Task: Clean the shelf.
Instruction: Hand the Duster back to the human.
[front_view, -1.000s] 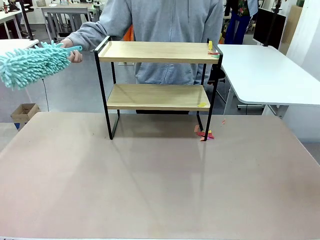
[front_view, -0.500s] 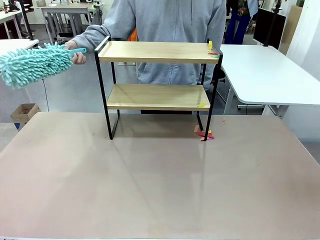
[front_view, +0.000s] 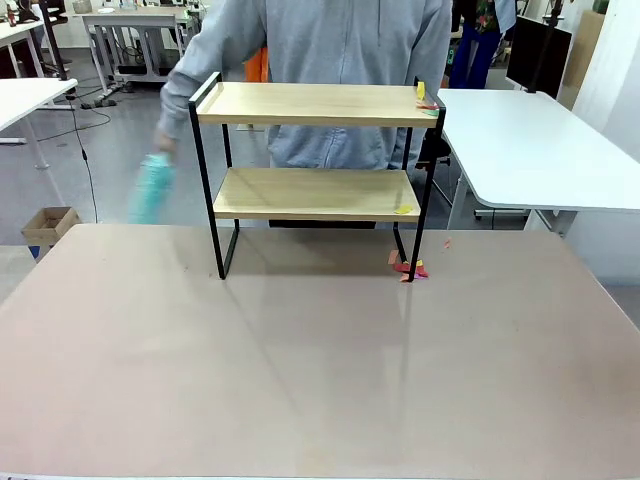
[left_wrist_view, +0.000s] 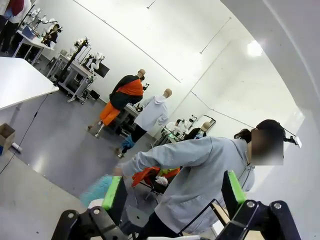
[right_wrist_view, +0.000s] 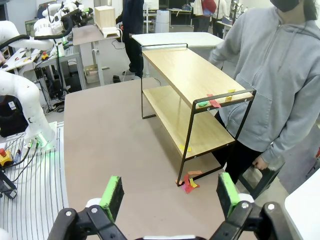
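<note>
Front view first: the shelf (front_view: 315, 175) stands on the bench (front_view: 300, 370) near its far edge, about midway along it, both wood boards level. A person (front_view: 330, 60) stands just behind it, holding a blurred teal duster (front_view: 152, 188) low beside the shelf's left end. Coloured paper scraps (front_view: 408, 268) lie by its right foot. My left gripper (left_wrist_view: 172, 192) has its jaws apart, holding nothing. My right gripper (right_wrist_view: 167, 192) is the same, jaws wide and empty above the bench.

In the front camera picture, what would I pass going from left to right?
Cardboard box → blurred turquoise duster in the person's hand → shelf → paper scraps on the table → white side table.
</note>
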